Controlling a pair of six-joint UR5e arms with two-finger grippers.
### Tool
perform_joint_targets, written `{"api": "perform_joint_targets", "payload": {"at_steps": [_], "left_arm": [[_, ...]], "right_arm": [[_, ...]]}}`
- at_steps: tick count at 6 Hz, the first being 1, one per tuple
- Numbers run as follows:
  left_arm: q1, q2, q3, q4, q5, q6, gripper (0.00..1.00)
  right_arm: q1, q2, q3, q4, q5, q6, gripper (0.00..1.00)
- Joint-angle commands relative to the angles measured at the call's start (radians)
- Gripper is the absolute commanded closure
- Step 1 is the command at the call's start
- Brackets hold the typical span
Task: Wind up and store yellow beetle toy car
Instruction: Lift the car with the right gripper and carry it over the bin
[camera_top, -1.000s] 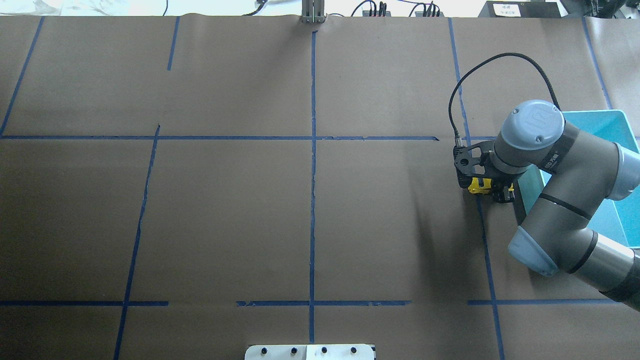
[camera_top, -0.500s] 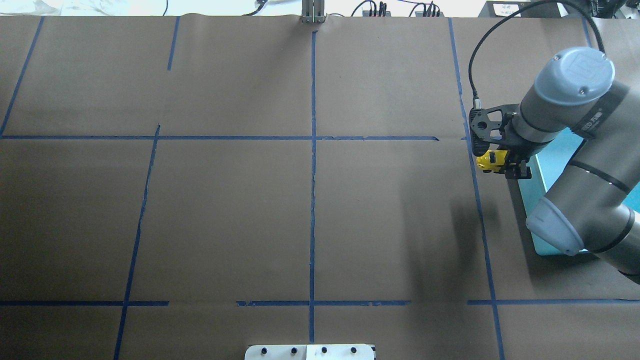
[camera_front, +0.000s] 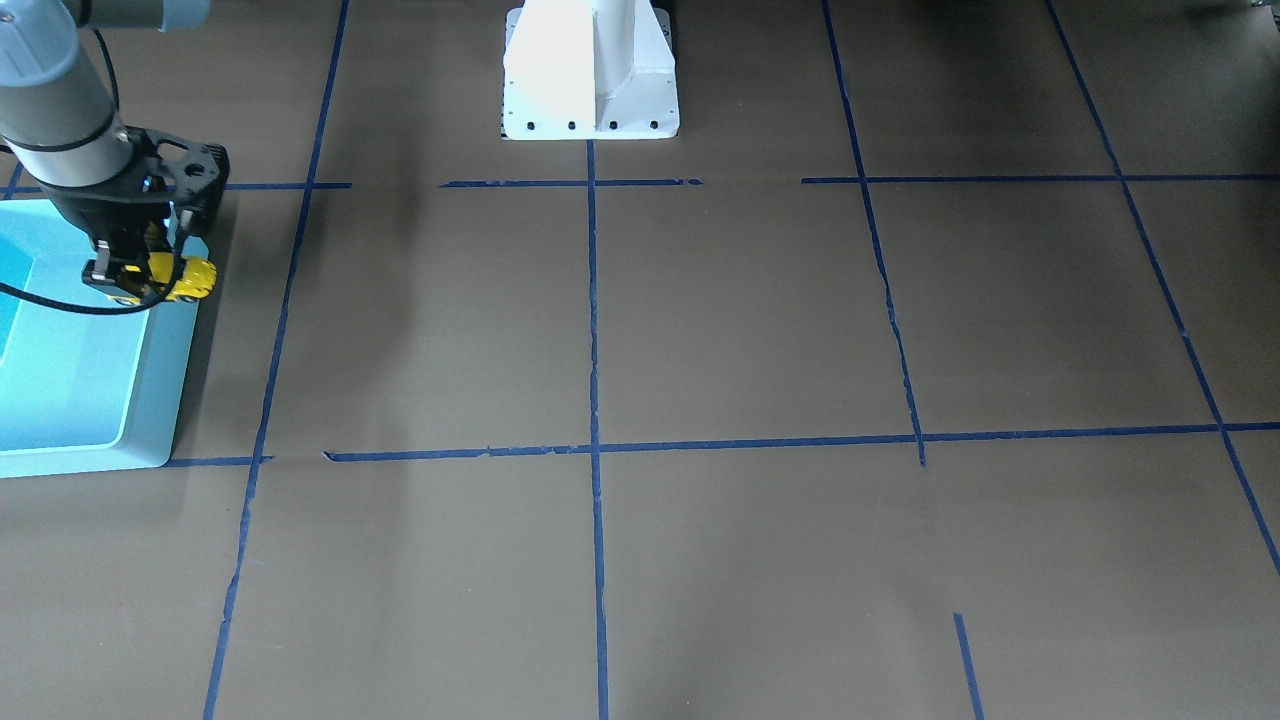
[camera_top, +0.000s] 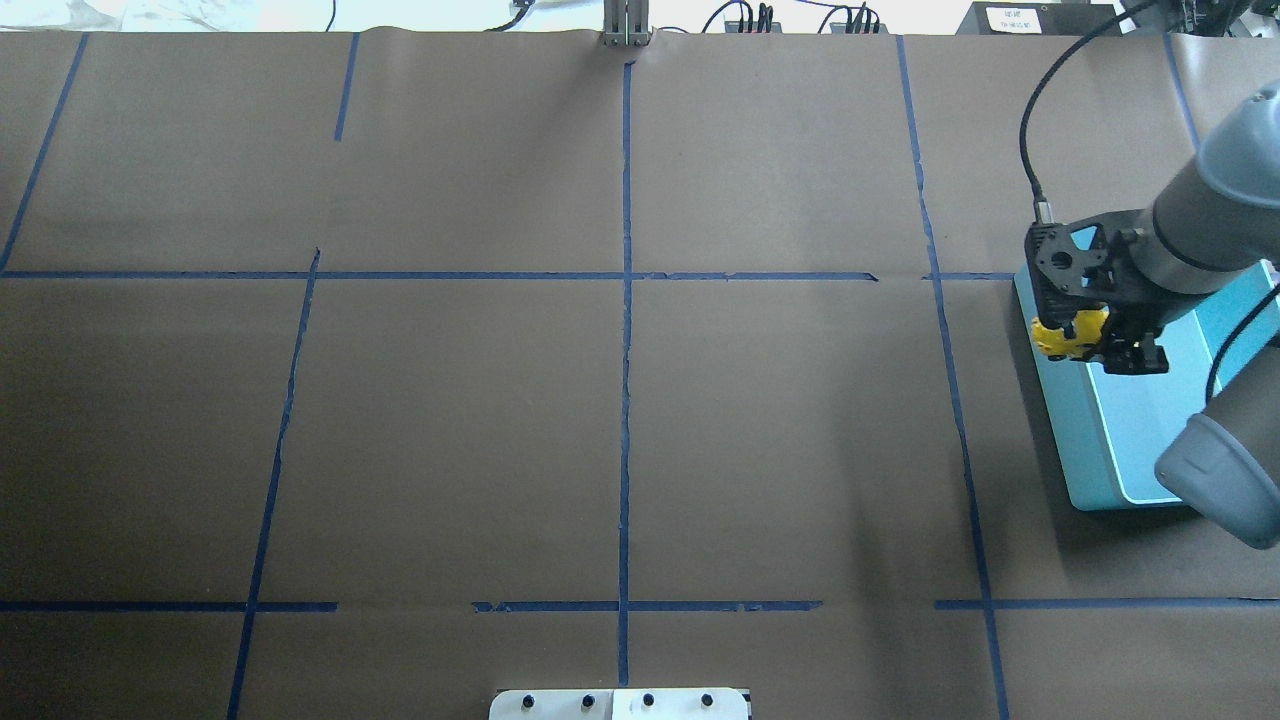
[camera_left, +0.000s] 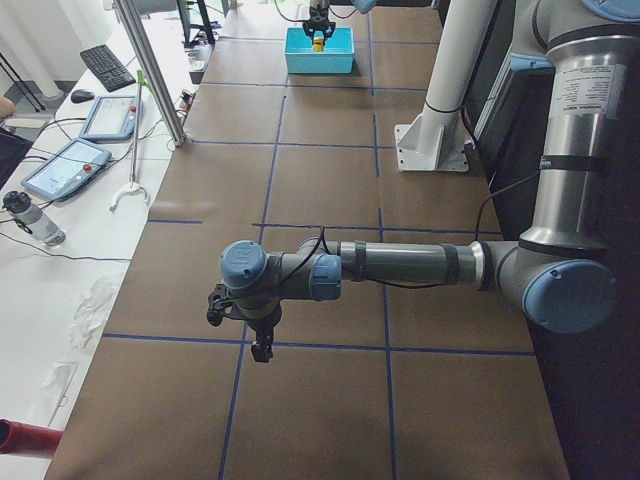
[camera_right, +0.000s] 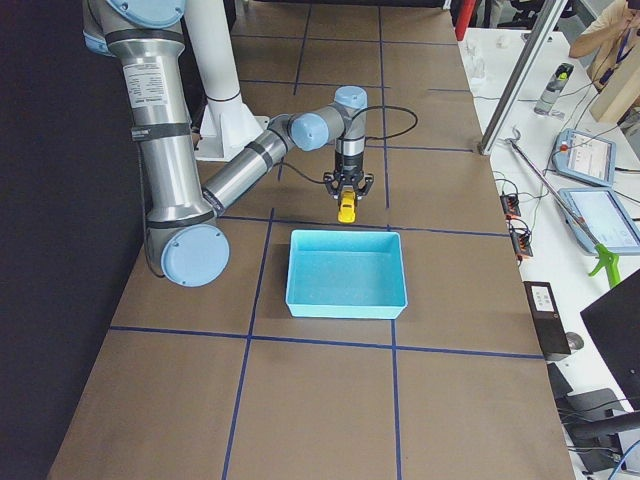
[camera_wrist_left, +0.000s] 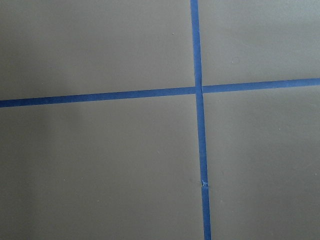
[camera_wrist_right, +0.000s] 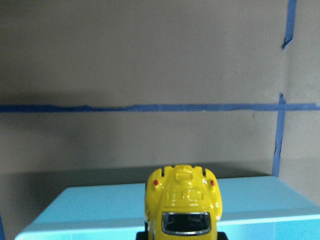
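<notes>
- The right arm bends over the light blue bin, wrist pointing down. The right claw clamps the yellow beetle toy car above the bin's inner rim.
- Only the left-end view shows the left claw over the paper-covered worktop; whether it is open or closed cannot be told.
- In the right wrist view the car is glossy and rounded.

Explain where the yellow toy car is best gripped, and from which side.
Grip the yellow beetle toy car across its two flanks, coming from above, as the right gripper does now. Its flanks are roughly parallel; the rounded roof and nose would likely slip.
</notes>
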Motion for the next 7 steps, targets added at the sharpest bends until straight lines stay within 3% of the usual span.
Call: {"api": "perform_joint_targets", "payload": {"at_steps": [1, 5, 7], "left_arm": [[-0.001, 0.001, 0.000, 0.000, -0.005, 0.000, 0.00], [-0.001, 0.001, -0.006, 0.000, 0.001, 0.000, 0.00], [-0.001, 0.001, -0.006, -0.002, 0.004, 0.000, 0.00]], "right_arm": [[0.019, -0.186, 0.004, 0.174, -0.001, -0.075, 0.81], [0.017, -0.304, -0.201, 0.551, -0.001, -0.078, 0.81], [0.013, -0.301, -0.266, 0.605, -0.009, -0.075, 0.81]]}}
